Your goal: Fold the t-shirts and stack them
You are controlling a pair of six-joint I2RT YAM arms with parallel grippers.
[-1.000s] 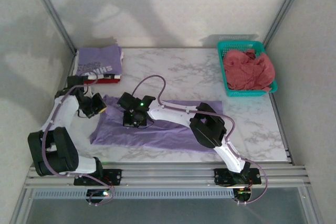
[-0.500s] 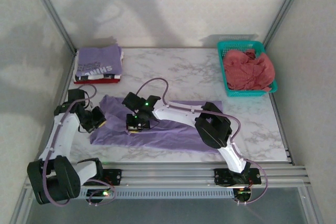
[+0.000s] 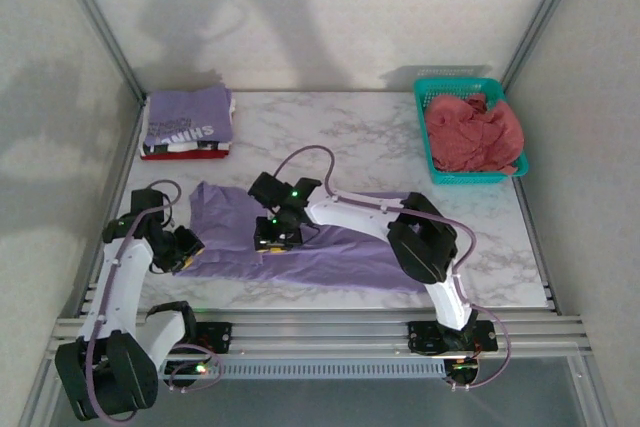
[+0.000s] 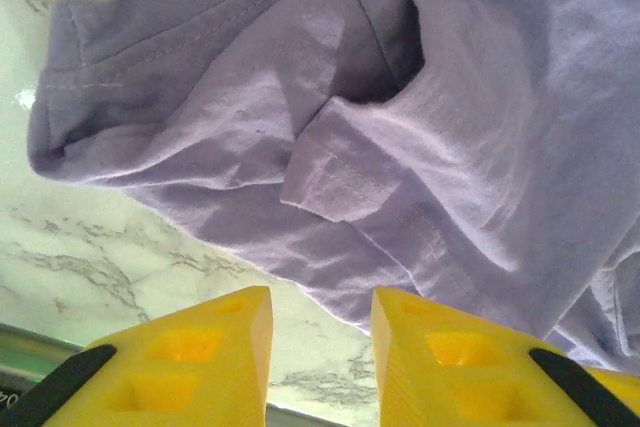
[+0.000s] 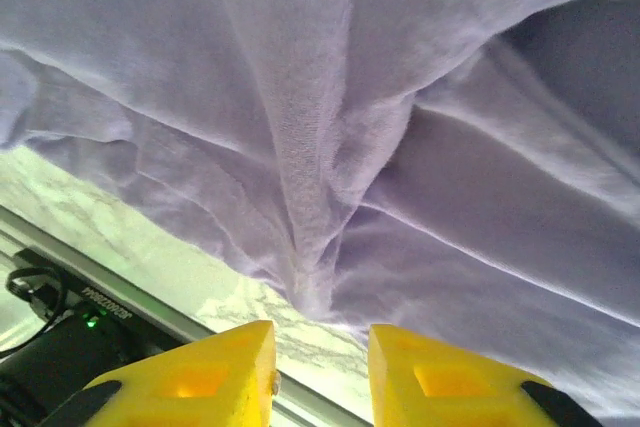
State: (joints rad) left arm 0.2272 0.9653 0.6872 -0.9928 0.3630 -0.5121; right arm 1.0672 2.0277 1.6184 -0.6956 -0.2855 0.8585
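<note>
- The lavender t-shirt [image 3: 340,259] lies spread on the surface [image 3: 340,137], its long axis running left to right across the near half.
- The left claw [image 3: 180,247] sits at the shirt's near-left corner, fingers parted and empty. In its wrist view, a turned-over hem lies just ahead of the fingertips.
- The right claw [image 3: 272,239] hovers over the shirt left of its middle, also parted and holding nothing. A ridge of cloth runs straight toward its gap.
- Both claws line up along the shirt's length, so I judge the near edge is the one to pinch. The left arm is nearer the corner.
</note>
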